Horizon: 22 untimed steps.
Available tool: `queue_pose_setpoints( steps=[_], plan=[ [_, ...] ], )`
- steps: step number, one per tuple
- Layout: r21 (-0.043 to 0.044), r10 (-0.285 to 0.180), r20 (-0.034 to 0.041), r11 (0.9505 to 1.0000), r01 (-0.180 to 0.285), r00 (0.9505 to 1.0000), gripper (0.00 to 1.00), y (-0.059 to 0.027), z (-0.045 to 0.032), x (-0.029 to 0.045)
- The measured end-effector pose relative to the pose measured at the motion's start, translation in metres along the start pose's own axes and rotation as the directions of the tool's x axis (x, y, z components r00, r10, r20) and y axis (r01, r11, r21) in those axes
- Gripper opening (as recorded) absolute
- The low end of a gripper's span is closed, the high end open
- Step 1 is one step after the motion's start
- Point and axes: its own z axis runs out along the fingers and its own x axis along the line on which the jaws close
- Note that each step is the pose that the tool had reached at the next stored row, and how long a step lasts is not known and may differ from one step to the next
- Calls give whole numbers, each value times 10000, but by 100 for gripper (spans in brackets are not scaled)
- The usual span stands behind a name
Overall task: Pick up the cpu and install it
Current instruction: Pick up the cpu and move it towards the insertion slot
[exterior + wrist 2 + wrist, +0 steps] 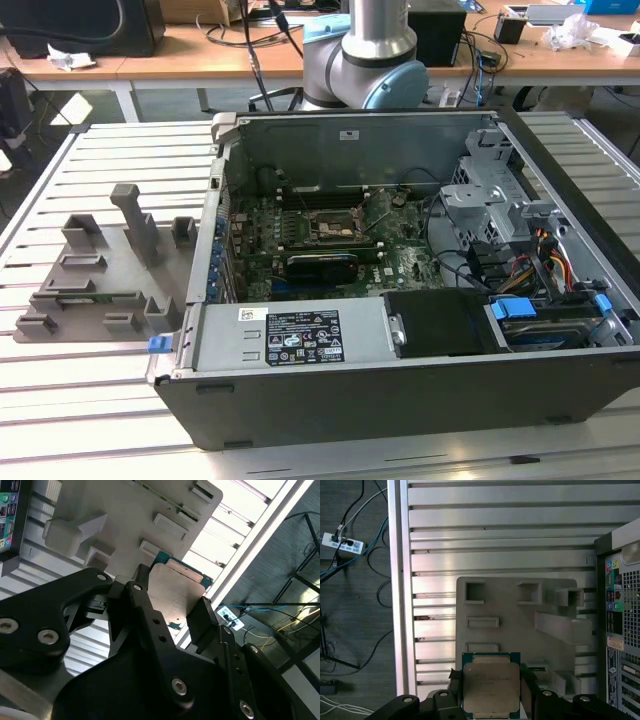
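Observation:
The cpu [491, 687], a flat silver-grey square with a green rim, sits between the black fingers of my gripper [491, 680] in both wrist views. The jaws press on two opposite edges of the cpu [175, 597], so my gripper [174, 597] is shut on it. It hangs above the near edge of the grey plastic tray [520, 630] with upright blocks. In the exterior view that tray [90, 280] lies on the slatted table at the exterior view's left, beside the open computer case [400, 420]. The black socket frame [330, 225] lies on the motherboard inside the case.
The case's rear wall [620, 605] rises close beside the tray. The slatted aluminium table [495, 530] ends at a rail, with cables and a power strip [342, 542] on the floor beyond. Drive cages and cable bundles [520, 250] crowd the case's right side.

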Motion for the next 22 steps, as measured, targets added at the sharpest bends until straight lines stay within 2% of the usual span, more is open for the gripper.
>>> queue_pose_setpoints(
  steps=[8,13,14,16,17,22],
  plan=[
    [1,0,-1,10000,0,10000,54,-3,-173,-4],
    [-2,0,0,10000,0,10000,54,-5,-308,-6],
    [-60,-2,0,10000,2,10000,54,-6,-308,-7],
    [-386,7,-14,9993,-8,10000,54,-5,-309,-7],
    [-437,9,-16,9990,-10,10000,54,-5,-309,-7],
    [-443,9,-17,9990,-10,10000,54,-5,-310,-7]
  ],
)
